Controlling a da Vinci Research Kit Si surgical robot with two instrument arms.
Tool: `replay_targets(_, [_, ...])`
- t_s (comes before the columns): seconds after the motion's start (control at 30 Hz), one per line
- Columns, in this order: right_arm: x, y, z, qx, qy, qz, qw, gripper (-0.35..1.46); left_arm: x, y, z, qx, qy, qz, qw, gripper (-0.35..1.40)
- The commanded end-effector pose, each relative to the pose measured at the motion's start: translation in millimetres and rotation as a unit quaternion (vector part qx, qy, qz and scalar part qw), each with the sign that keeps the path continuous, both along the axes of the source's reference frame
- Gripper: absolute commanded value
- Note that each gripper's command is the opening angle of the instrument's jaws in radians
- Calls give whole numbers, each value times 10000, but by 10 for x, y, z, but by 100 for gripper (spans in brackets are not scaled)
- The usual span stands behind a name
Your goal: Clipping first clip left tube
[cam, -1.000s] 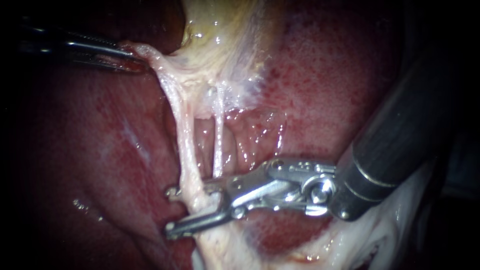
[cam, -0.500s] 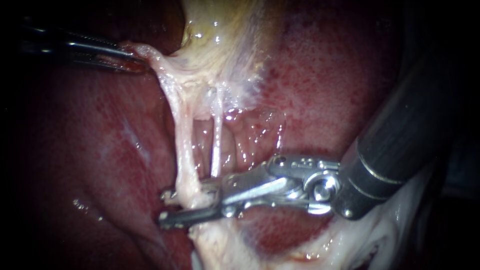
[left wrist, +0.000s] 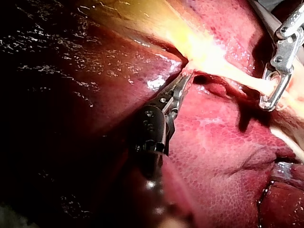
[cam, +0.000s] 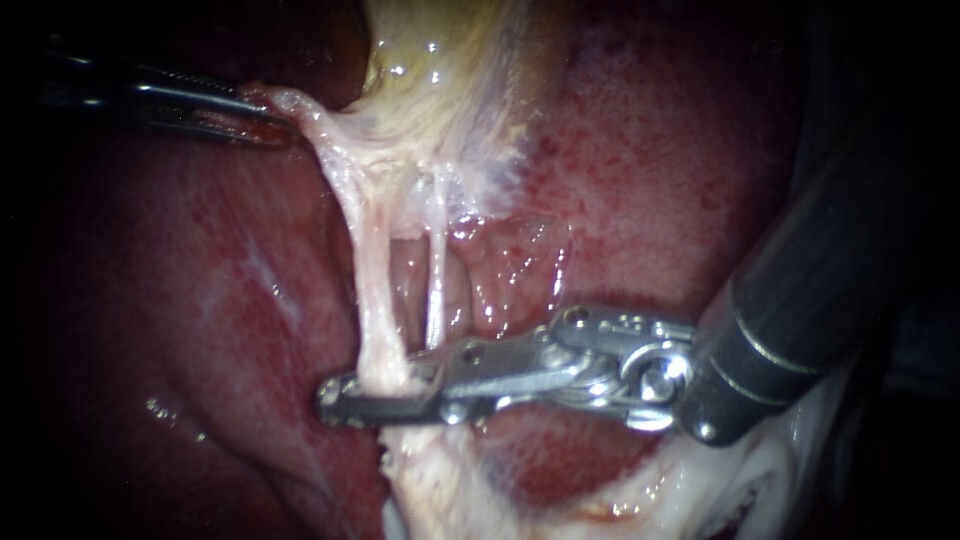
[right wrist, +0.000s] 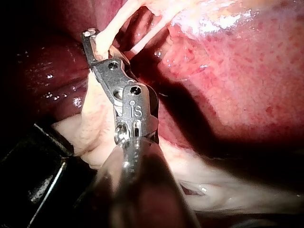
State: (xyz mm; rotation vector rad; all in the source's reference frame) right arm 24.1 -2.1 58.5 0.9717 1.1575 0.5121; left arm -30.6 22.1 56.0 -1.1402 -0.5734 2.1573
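In the endoscope view, your left instrument (cam: 262, 118) comes in at the upper left with its jaws clamped on pale tissue (cam: 300, 115) at the lower edge of the gallbladder (cam: 440, 80), which is stretched sideways. Your right instrument (cam: 338, 400) lies across the lower field. Its jaws are almost together and pinch the left tube (cam: 372, 300) from both sides, low down near where the tube meets the white tissue below. A thinner tube (cam: 436, 290) runs just beside the left tube, over the liver (cam: 650, 180).

In the left wrist view, your left instrument (left wrist: 186, 78) grips the pale tissue at its tip, and beyond it the right instrument (left wrist: 271, 95) holds the taut left tube (left wrist: 247, 81).

In the right wrist view, your right instrument (right wrist: 91, 42) has the left tube (right wrist: 111, 27) squeezed between its jaws — whether a clip sits there you cannot tell.
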Motion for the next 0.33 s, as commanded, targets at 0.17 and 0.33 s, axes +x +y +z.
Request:
replay_targets(0.17, [1,0,1,-6,14,-11,10000,-35,0,0,0,0,1,-1,10000,-35])
replay_targets(0.33, [0,1,3,-7,13,-9,10000,-35,-1,0,0,5,-18,0,10000,-35])
